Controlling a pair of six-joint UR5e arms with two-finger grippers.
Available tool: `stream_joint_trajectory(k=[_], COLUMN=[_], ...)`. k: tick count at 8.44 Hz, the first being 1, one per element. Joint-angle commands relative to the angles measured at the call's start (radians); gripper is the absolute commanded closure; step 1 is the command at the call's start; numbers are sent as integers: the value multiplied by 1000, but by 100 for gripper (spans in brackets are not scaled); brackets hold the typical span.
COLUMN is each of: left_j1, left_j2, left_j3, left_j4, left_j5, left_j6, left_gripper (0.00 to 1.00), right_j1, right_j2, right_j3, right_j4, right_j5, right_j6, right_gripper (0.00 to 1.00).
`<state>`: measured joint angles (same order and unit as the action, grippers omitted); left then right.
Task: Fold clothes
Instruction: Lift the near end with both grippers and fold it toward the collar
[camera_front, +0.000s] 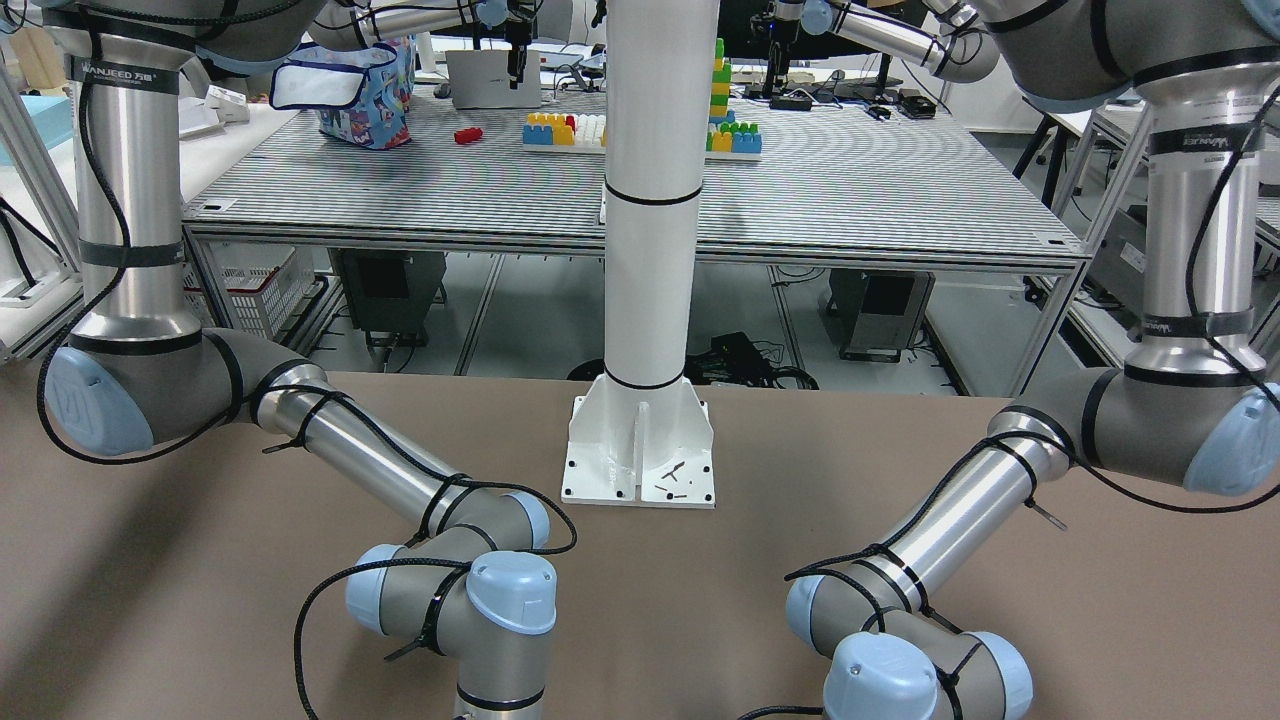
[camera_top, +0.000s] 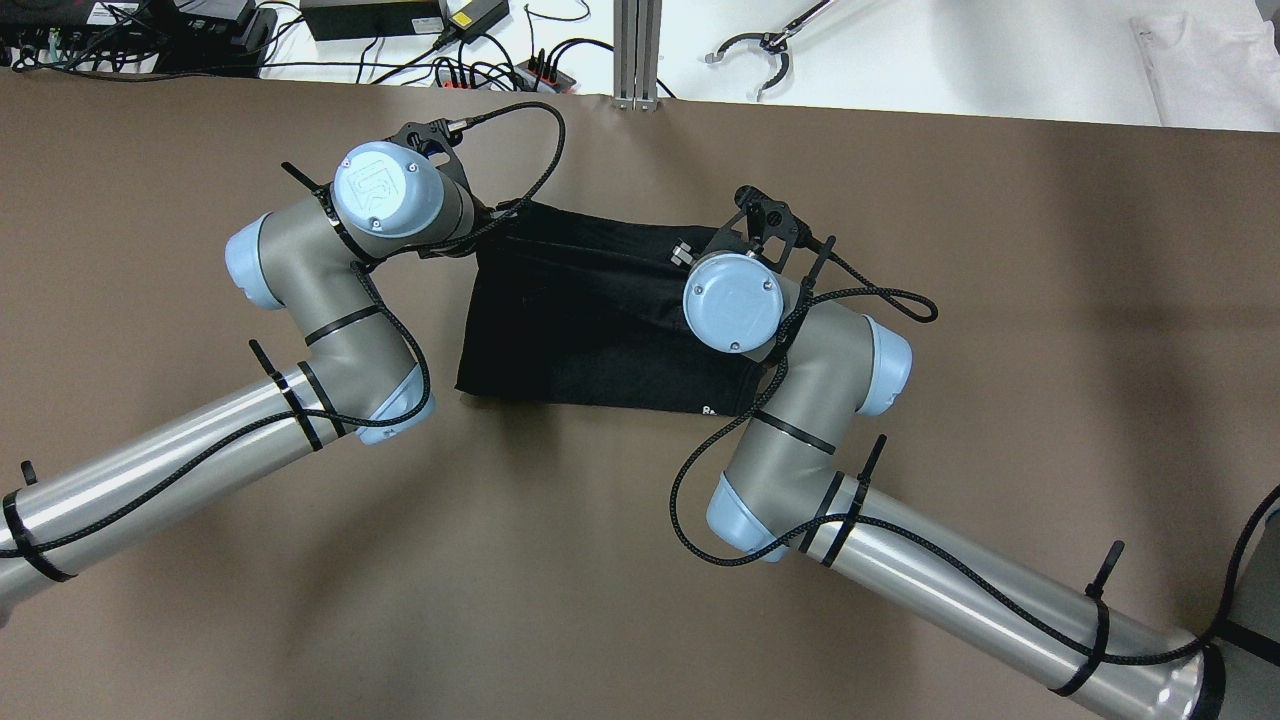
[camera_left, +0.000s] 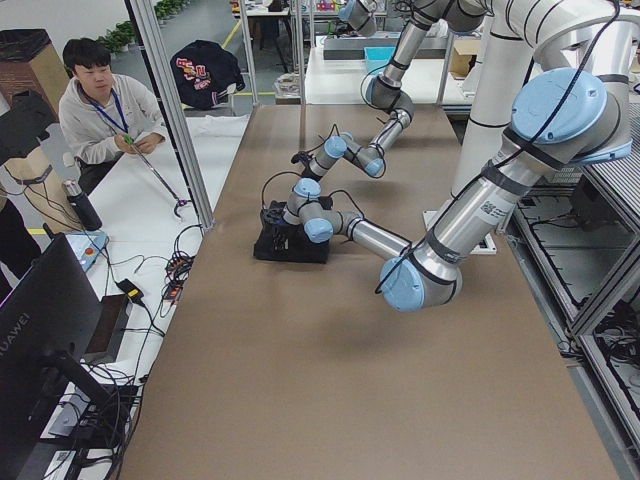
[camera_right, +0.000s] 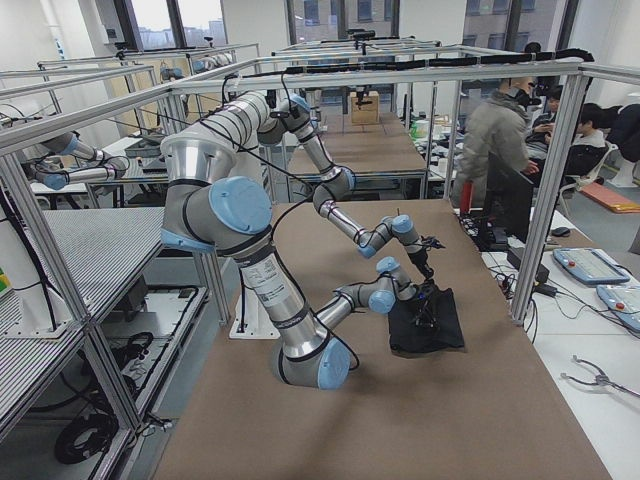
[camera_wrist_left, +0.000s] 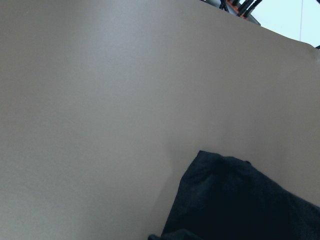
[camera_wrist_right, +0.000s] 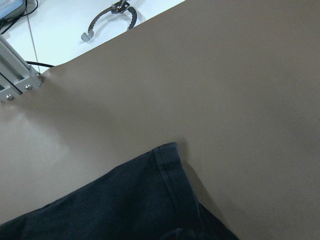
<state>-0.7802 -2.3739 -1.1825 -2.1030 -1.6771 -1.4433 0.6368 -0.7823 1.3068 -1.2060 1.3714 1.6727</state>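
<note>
1. Cloth (camera_top: 580, 320), black, is midway along the table's (camera_top: 200, 600) far edge.
2. At its far corners sit left gripper (camera_top: 487, 228) and right gripper (camera_top: 722, 240); the wrists hide them, so whether either grips cannot be told.
3. Folding looks well along, and the fold itself is probably already made.

One camera looks down on the surface (camera_top: 600, 600) from behind; another faces back across it; two watch from its ends. Both wrist cameras sit close over the cloth (camera_top: 580, 320).
</note>
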Motion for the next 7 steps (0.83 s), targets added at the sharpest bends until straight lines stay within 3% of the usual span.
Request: stream_joint_trajectory(k=[1,2,4,7], left_j1=[-1,-11,-42,-42], left_j2=[-16,-15,-2,12], left_j3=[0,-46,-78,-89], left_j4=[-8,-9,-11,-11], left_j5=[-1,-9,-85,-84], left_j6=[50,57,55,57], left_gripper=[1,0,0,0], right_j1=[33,50,57,-49], right_j2=[9,26,20,-44], right_j3=[-20,-3,60,88], right_j4=[16,17,17,19], right_j5=[2,46,91,51], right_j6=[-38,-24,101,324], right_gripper=[20,9,9,18])
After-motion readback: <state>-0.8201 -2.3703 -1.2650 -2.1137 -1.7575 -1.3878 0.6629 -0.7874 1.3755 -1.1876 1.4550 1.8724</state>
